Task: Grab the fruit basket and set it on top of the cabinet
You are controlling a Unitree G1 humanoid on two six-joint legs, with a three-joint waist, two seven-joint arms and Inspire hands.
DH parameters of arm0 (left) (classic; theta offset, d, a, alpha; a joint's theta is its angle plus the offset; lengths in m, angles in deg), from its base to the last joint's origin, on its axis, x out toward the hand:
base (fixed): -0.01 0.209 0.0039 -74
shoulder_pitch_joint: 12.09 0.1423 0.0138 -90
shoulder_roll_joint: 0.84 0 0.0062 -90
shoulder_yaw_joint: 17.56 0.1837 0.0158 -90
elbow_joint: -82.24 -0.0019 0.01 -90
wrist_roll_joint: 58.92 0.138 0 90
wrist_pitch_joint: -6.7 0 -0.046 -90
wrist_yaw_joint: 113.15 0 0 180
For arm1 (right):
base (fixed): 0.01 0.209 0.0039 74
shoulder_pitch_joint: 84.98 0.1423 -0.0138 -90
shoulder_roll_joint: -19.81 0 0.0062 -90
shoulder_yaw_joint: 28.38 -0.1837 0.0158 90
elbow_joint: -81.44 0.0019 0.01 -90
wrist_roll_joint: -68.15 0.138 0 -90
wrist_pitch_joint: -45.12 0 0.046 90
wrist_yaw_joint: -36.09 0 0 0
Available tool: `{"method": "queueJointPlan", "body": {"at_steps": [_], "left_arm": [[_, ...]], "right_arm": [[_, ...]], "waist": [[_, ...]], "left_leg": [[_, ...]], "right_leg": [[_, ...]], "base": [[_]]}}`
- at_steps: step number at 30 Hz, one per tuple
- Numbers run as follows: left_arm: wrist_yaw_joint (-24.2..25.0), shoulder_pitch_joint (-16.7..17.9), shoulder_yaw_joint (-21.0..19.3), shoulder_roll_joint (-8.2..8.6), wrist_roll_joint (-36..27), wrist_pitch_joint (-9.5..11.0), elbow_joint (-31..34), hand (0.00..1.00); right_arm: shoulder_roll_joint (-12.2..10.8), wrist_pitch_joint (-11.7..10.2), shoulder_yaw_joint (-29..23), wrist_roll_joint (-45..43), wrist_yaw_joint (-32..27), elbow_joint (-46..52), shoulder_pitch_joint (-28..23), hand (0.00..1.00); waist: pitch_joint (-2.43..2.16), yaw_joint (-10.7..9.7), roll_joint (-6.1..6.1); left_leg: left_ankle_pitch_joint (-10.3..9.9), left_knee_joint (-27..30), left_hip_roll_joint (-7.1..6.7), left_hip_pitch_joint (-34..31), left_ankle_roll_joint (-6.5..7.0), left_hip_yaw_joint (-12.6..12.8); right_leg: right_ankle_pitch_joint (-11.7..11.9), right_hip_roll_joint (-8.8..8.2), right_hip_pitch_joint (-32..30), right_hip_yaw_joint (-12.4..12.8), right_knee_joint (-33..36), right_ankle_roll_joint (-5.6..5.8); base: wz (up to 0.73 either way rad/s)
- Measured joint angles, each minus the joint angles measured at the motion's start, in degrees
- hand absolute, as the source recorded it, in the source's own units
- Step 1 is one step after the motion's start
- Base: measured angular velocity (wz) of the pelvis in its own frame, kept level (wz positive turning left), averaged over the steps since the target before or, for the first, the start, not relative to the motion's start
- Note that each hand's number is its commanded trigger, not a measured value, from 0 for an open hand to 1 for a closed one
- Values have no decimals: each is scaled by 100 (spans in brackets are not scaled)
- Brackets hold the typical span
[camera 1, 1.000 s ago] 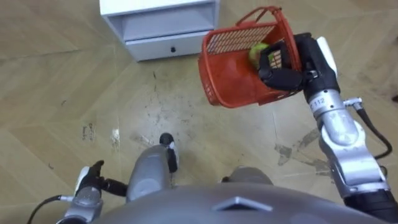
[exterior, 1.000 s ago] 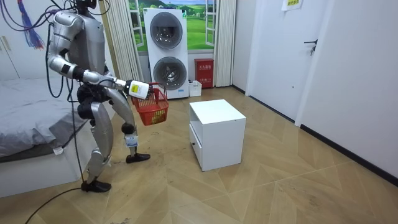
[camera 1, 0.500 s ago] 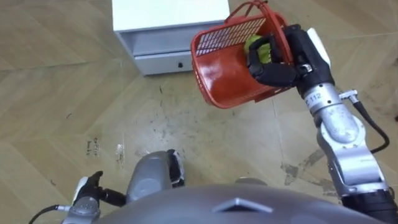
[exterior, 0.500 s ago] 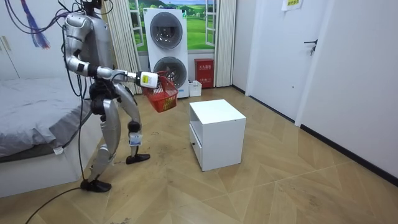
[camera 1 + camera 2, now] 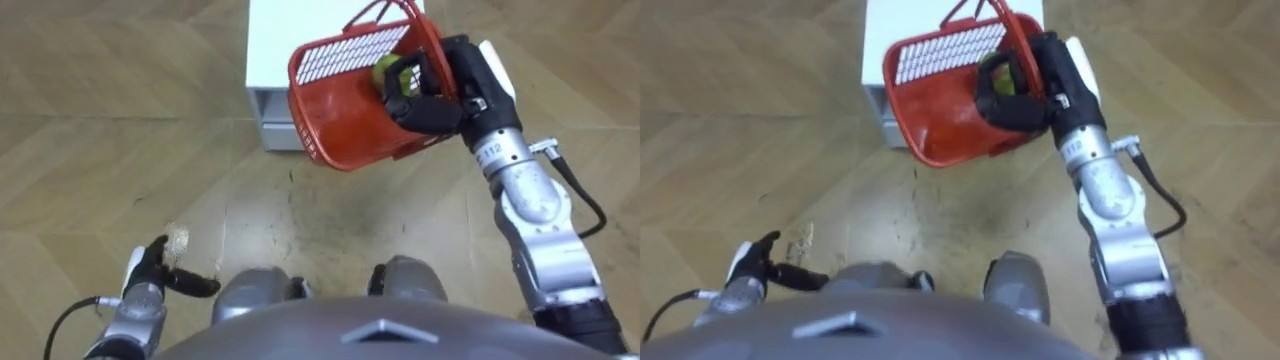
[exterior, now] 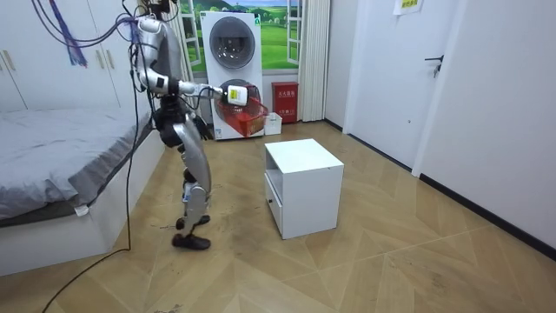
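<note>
A red plastic basket (image 5: pixel 340 110) with a mesh rim hangs tilted in the air, its wire handles up. Inside it against the far wall lies a green fruit (image 5: pixel 384 70). My right hand (image 5: pixel 432 96) is shut on the basket's right rim, fingers curled over the edge into the basket. In the room view I stand upright between the bed and the white cabinet, holding the basket (image 6: pixel 244 111) out in front at waist height. My left hand (image 5: pixel 152 282) hangs low at the lower left with relaxed fingers and holds nothing.
A white cabinet (image 5: pixel 272 70) with a drawer stands on the wooden floor just beyond and below the basket. The room view has stacked washing machines (image 6: pixel 233 74) behind me, a bed (image 6: pixel 52 165) on its left and a door (image 6: pixel 439 83) on its right.
I have straightened up and stepped toward the white cabinet, carrying the basket higher. The head camera moved with me, so the cabinet now lies partly behind the basket.
</note>
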Motion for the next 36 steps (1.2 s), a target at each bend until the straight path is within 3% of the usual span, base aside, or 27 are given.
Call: {"method": "queueJointPlan", "body": {"at_steps": [1,2,5,8,12,16,18,19,20,21,23,24,26,30,36], "left_arm": [[-3,44,3,28,1,10,-21,0],[-5,55,-2,56,10,10,-36,0],[0,156,-59,108,76,10,-105,0],[-4,282,-224,69,188,7,-130,0],[0,376,-277,87,369,-69,-167,0],[-8,372,-275,101,442,-148,-163,0],[-8,358,-263,95,443,-153,-169,0],[-15,304,-217,72,448,-145,-165,0],[-9,145,-120,92,492,-139,-126,0],[-24,59,-86,95,701,-124,-73,0],[-42,81,-61,139,857,-137,-152,0],[-44,128,-64,152,942,-152,-224,0],[-50,167,-62,151,950,-196,-260,0],[-122,155,-68,217,946,-207,-341,0],[-104,271,-62,289,942,-306,-344,0]], "right_arm": [[-18,9,38,-14,-37,0,-2,100],[-32,12,50,-13,-94,0,0,100],[-54,23,64,-8,-170,-17,59,100],[-61,22,63,-11,-179,-1,156,100],[-94,21,70,-4,-289,-3,431,100],[-99,10,124,0,-457,-73,524,100],[-109,9,179,19,-560,-180,528,100],[-143,-3,200,93,-651,-356,551,100],[-141,-3,77,123,-723,-542,581,100],[-154,55,-28,20,-763,-736,630,100],[-177,122,45,-6,-757,-753,650,100],[-179,113,93,-11,-758,-751,660,100],[-167,39,95,-13,-826,-746,710,100],[-115,-11,87,78,-1193,-936,882,100],[-96,-11,89,199,-1283,-1136,888,100]], "waist": [[-8,-6,5],[-28,-7,-33],[-58,90,99],[-71,133,87],[-81,135,62],[-91,118,44],[-64,95,-22],[11,84,-260],[-22,88,-226],[-69,258,-300],[-45,422,-303],[-27,504,-261],[-23,571,-221],[-25,521,12],[-25,519,25]], "left_leg": [[-7,-102,-23,104,-17,-73],[-27,-148,-49,197,-52,-134],[18,-412,56,453,-143,-192],[86,-730,122,676,-249,-238],[90,-843,207,716,-256,-272],[129,-831,220,726,-325,-244],[117,-383,203,538,-453,-126],[-33,19,177,35,-739,25],[158,-415,360,-510,-771,-21],[566,-260,420,-770,-410,342],[576,-312,413,-770,-399,431],[575,-315,414,-740,-398,355],[573,-368,394,-725,-401,190],[580,-612,361,-672,-412,168],[597,-665,365,-649,-439,145]], "right_leg": [[117,116,109,27,-799,-98],[568,233,197,69,-1324,-154],[622,395,556,-5,-1731,-184],[628,471,824,-55,-2057,-195],[701,609,1042,-127,-2483,-237],[728,597,1191,-103,-2653,-259],[784,505,1330,108,-2810,-260],[809,317,1399,669,-2939,-233],[790,298,1231,819,-2866,-173],[667,222,981,809,-2716,44],[699,223,898,428,-2720,83],[746,272,884,259,-2746,28],[875,325,828,156,-2870,-9],[871,317,831,-24,-2889,10],[812,314,807,-225,-2794,-33]], "base": [[30],[35],[9],[8],[6],[15],[39],[82],[79],[47],[-16],[-32],[-33],[-8],[1]]}}
